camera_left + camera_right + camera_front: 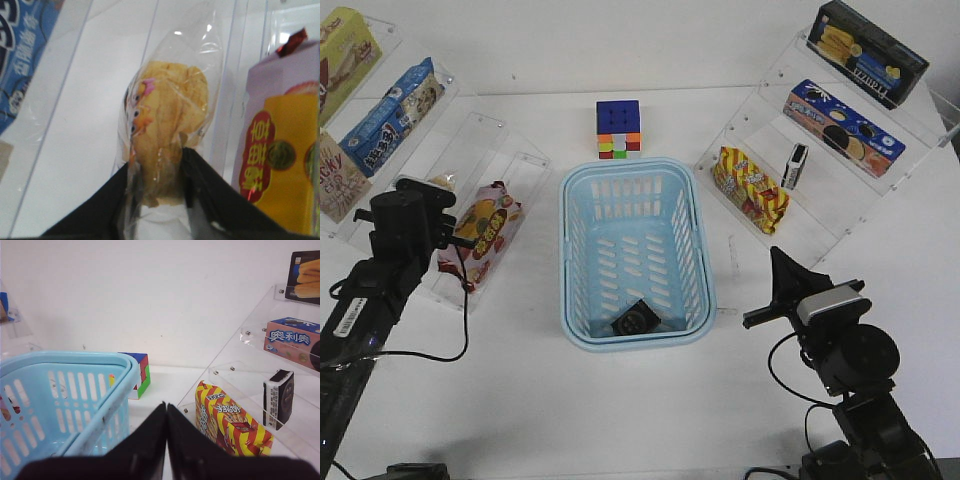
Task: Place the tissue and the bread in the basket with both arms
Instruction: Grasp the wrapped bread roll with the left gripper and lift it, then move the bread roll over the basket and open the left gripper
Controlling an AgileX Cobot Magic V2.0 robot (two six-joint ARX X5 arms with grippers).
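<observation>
The light blue basket [563, 255] stands mid-table, with one black-and-white tissue pack [636, 319] lying in its near end. A second tissue pack [796, 166] stands on the right clear shelf and also shows in the right wrist view [278, 397]. My left gripper [432, 195] is at the left shelf, shut on the bread [170, 110], a golden bun in clear wrap pinched between the fingers [210, 195]. My right gripper [778, 265] is shut and empty to the right of the basket [65, 360], its tips [166, 407] pressed together.
A pink-red fruit-print packet [482, 232] lies right beside the bread on the left shelf. A yellow-red snack bag [750, 188] sits on the right shelf near the tissue. A colour cube [619, 129] stands behind the basket. Boxed snacks fill the upper shelves.
</observation>
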